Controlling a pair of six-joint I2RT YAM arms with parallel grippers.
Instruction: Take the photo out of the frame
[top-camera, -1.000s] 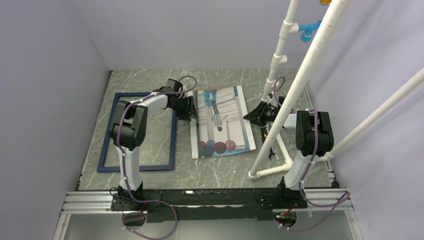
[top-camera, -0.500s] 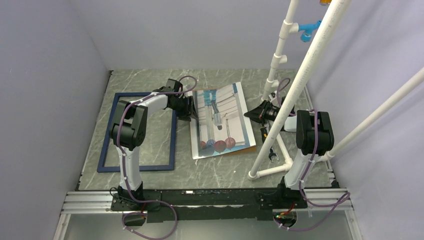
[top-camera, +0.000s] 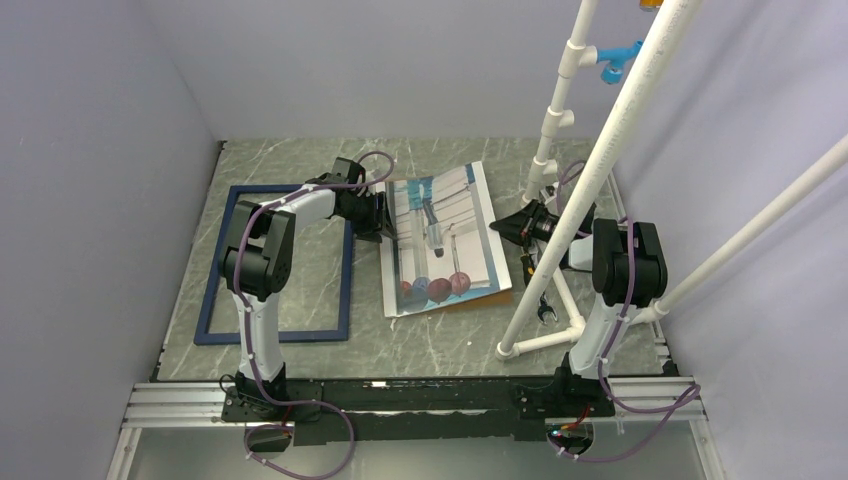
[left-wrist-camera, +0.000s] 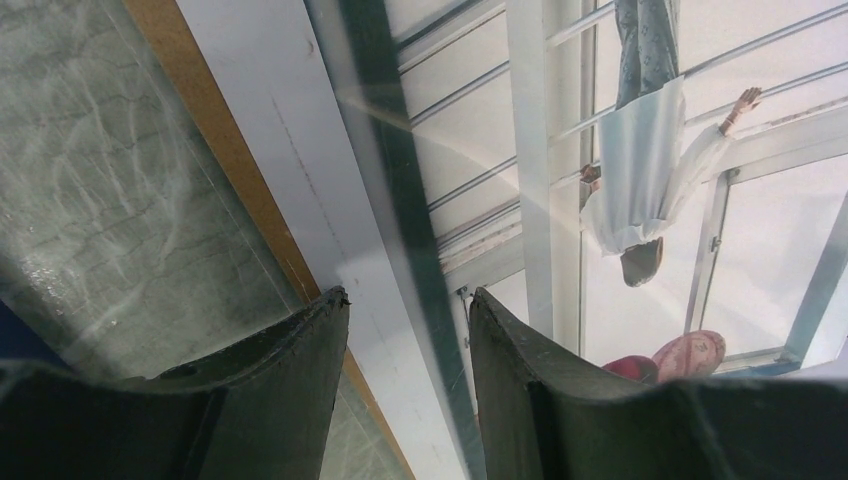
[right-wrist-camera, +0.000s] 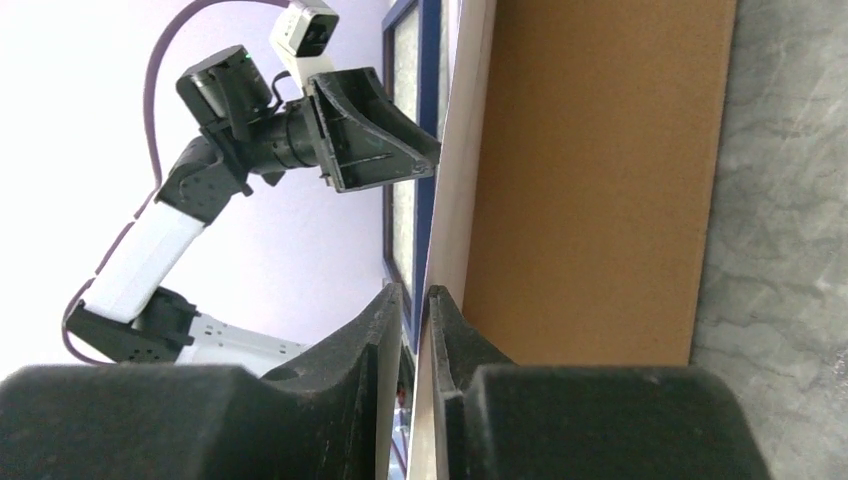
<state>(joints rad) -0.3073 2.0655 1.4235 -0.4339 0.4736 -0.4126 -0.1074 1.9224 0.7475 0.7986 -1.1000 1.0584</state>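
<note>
The photo (top-camera: 440, 245) sits mid-table, picture side up, with its right edge raised off the marble and its left edge down. My right gripper (top-camera: 507, 228) is shut on that raised edge. In the right wrist view the thin sheet runs between my gripper's (right-wrist-camera: 413, 290) fingers, and the brown board under the photo faces the camera. My left gripper (top-camera: 378, 218) stands open at the photo's left edge. Its jaws (left-wrist-camera: 410, 296) straddle the white border of the photo (left-wrist-camera: 640, 180). The navy frame (top-camera: 275, 262) lies flat to the left, apart from the print, and also shows as the frame (right-wrist-camera: 431, 30) in the right wrist view.
A white pipe stand (top-camera: 600, 170) rises at the right, close to my right arm, and its base (top-camera: 560, 330) lies on the table. A small dark object (top-camera: 543, 312) lies beside that base. Grey walls close in the back and both sides.
My right gripper has raised the photo's right edge, so the print tilts more and the brown board under it shows at the near corner. The left arm and frame have not moved.
</note>
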